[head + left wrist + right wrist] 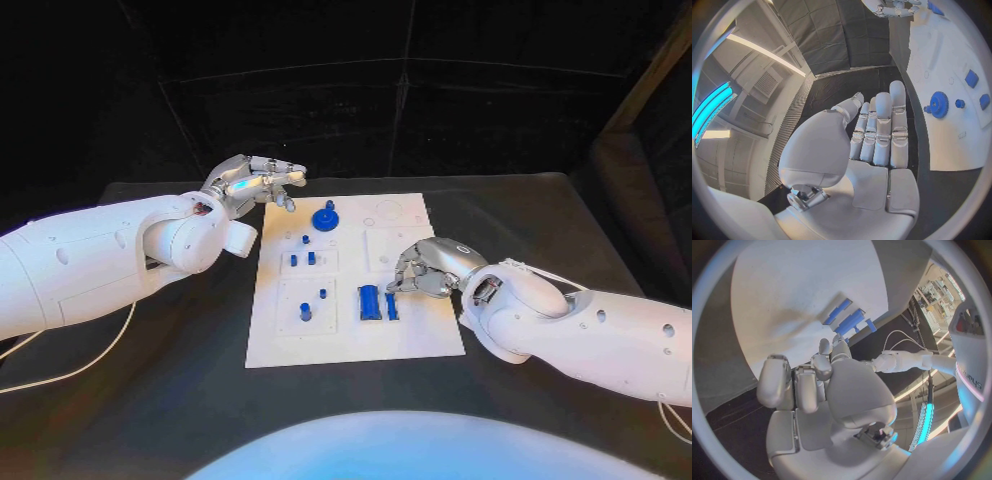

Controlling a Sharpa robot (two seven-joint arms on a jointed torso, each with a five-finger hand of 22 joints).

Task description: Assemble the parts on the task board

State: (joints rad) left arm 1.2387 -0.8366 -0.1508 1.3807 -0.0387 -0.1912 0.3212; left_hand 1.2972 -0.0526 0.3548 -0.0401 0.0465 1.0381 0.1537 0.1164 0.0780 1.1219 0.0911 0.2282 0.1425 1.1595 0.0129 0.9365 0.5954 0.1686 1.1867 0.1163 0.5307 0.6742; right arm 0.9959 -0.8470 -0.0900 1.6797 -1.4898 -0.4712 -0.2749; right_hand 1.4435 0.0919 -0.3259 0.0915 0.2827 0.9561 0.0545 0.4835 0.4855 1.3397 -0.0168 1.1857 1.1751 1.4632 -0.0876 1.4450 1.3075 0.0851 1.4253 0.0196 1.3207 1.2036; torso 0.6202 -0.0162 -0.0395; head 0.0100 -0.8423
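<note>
Lying flat in the middle of the black desk (548,215), the white rectangular task board (411,340) carries a blue toothed gear (326,217) near its far edge, small blue pegs (300,259) and two blue bars lying flat. The left robot hand (257,184) hovers beside the board's far left corner, fingers straight and apart, holding nothing. The right robot hand (428,268) sits over the board just beside the bars, fingers curled in; whether it grips anything cannot be told.

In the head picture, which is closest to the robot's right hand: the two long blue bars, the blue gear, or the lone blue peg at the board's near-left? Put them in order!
From the right hand:
1. Long blue bars, just beside it on the task board.
2. Lone blue peg, near-left.
3. Blue gear, far end, by the left hand.
</note>
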